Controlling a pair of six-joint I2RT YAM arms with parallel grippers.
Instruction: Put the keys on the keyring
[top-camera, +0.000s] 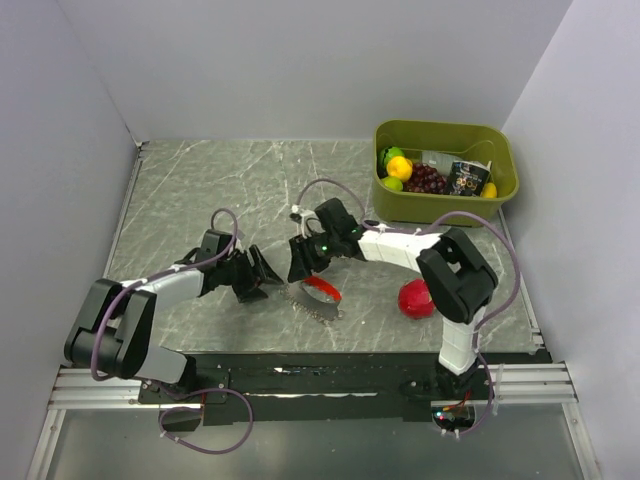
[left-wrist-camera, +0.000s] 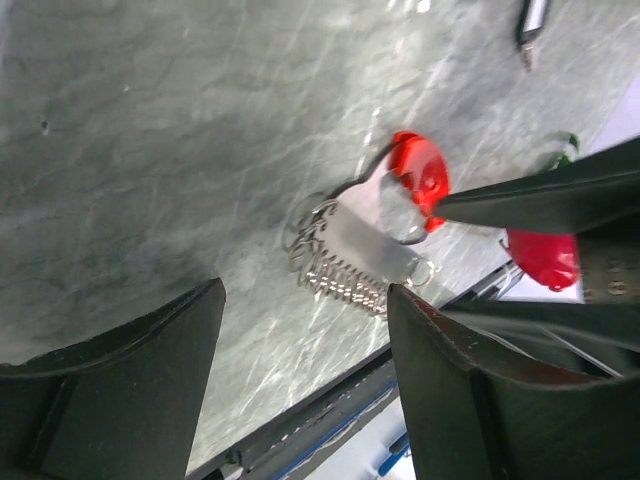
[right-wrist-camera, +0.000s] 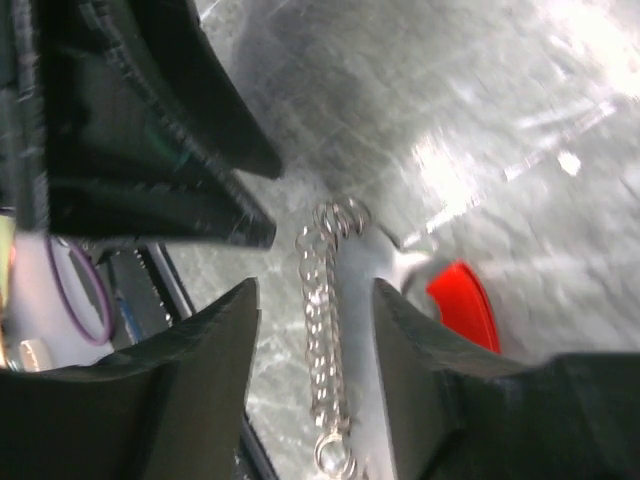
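The keys (top-camera: 316, 296) lie flat on the marble table: a curved red piece (left-wrist-camera: 420, 175) joined to a silvery strip (left-wrist-camera: 365, 240) with a fine chain (right-wrist-camera: 322, 330) along it. The keyring (top-camera: 339, 314) is a tiny ring at the strip's near-right end, also seen as a small ring (right-wrist-camera: 335, 455) at the chain's end. My right gripper (right-wrist-camera: 312, 290) hovers over the bunch, open, with the chain and the strip's edge in the gap between its fingers. My left gripper (left-wrist-camera: 305, 290) is open just left of the keys and holds nothing.
A round red fruit (top-camera: 416, 299) sits right of the keys, near the right arm. A green bin (top-camera: 500, 150) with fruit and packets stands at the back right. The table's front edge and metal rail (top-camera: 300, 375) run close in front of the keys.
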